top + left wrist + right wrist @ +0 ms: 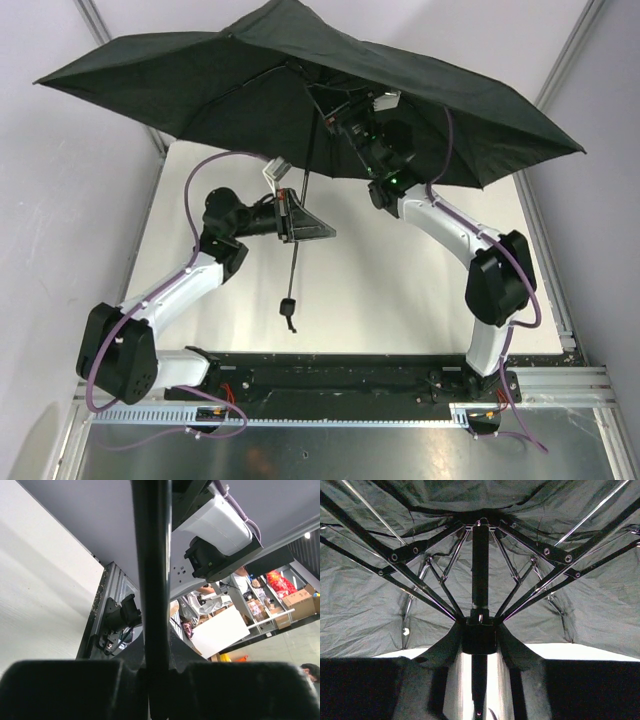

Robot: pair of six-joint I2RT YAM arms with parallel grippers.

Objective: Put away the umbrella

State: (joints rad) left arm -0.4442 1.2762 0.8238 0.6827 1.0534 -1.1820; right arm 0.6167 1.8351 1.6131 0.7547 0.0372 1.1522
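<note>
Matte white rectangular tabletop, seen from above; the same pale surface fills the left of the left wrist view. A long flat black base plate lies along its near edge. Silver aluminium frame rails border its sides.

This looks like a robotics lab or workshop. The white surface sits in a booth of pale panels and aluminium posts, with a slotted rail along its near edge. Beyond the surface are cluttered shelves, cardboard boxes and a person.
</note>
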